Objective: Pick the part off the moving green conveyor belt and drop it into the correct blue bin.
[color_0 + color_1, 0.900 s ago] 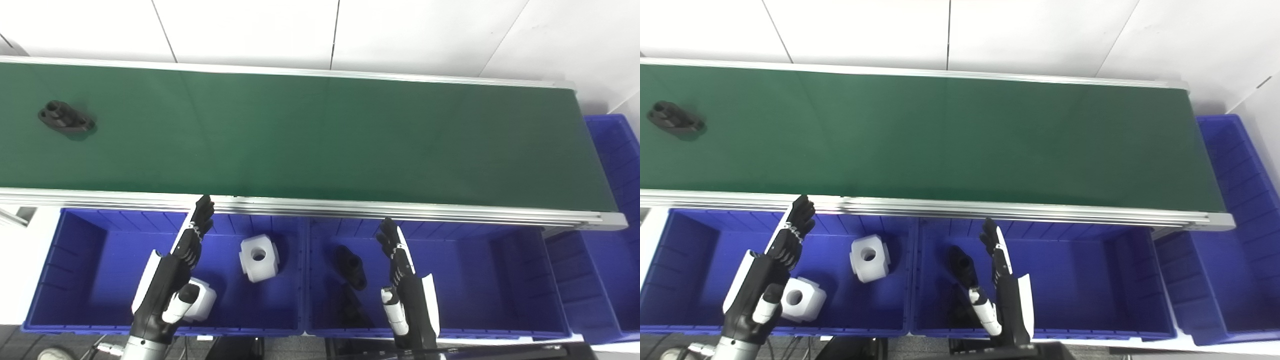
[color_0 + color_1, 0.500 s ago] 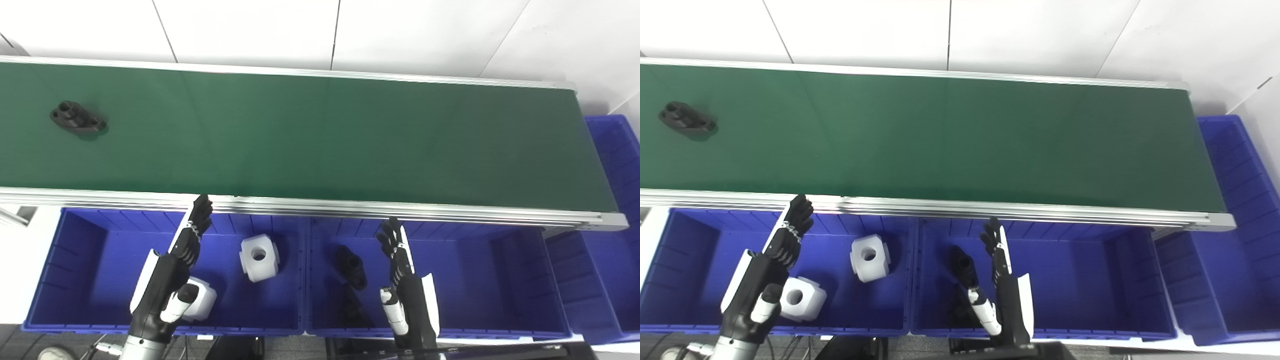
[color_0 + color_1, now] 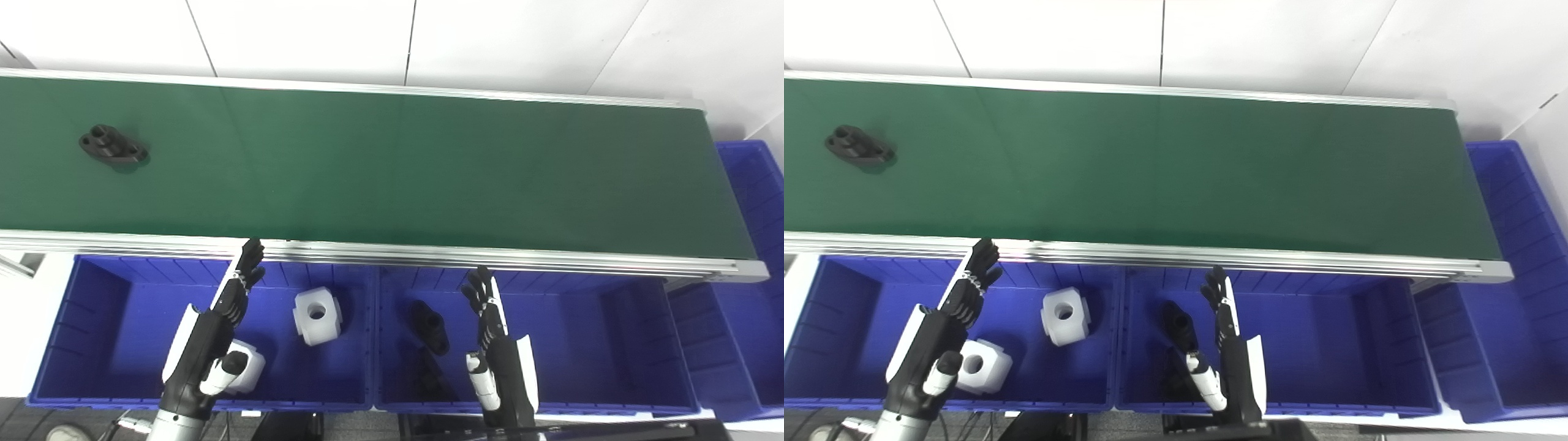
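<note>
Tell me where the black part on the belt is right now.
The black part lies on the green conveyor belt at its far left in both eye views, well beyond and left of the left hand, untouched.

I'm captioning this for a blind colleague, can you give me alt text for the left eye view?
A black part rides near the left end of a green belt, untouched. Below it, the open left hand hovers over a blue bin holding white parts, and the open right hand over a bin holding black parts.
</note>
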